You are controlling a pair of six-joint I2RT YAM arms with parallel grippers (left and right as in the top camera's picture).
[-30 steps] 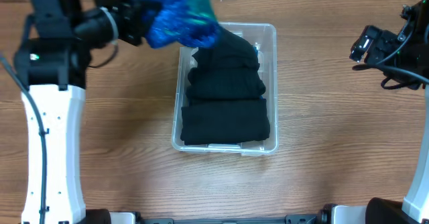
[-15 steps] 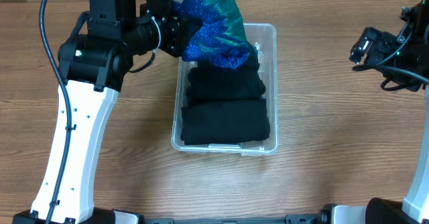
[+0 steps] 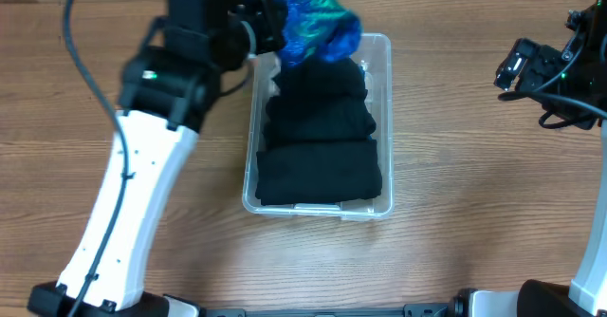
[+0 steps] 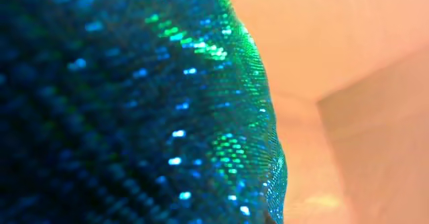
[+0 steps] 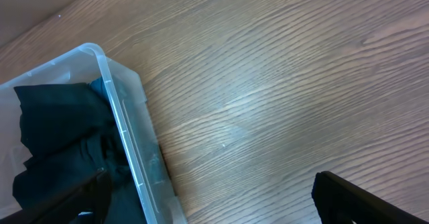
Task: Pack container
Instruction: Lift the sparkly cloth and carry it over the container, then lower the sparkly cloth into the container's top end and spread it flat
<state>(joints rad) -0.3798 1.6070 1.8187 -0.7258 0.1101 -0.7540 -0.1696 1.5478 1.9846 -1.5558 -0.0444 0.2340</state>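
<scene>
container (image 3: 388, 108) holds folded black garments (image 3: 320, 151); sequined blue cloth (image 3: 318, 21) over far end

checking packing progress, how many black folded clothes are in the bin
3 black clothes in the bin: one at the near end, one in the middle, one at the far end, partly behind the shiny blue cloth. More may be hidden underneath.

The left arm (image 3: 133, 203) is long and white with black joints and a thin black cable (image 3: 93, 78) (plus a tiny green light), and the right gripper (image 5: 211, 184) is black.
</scene>
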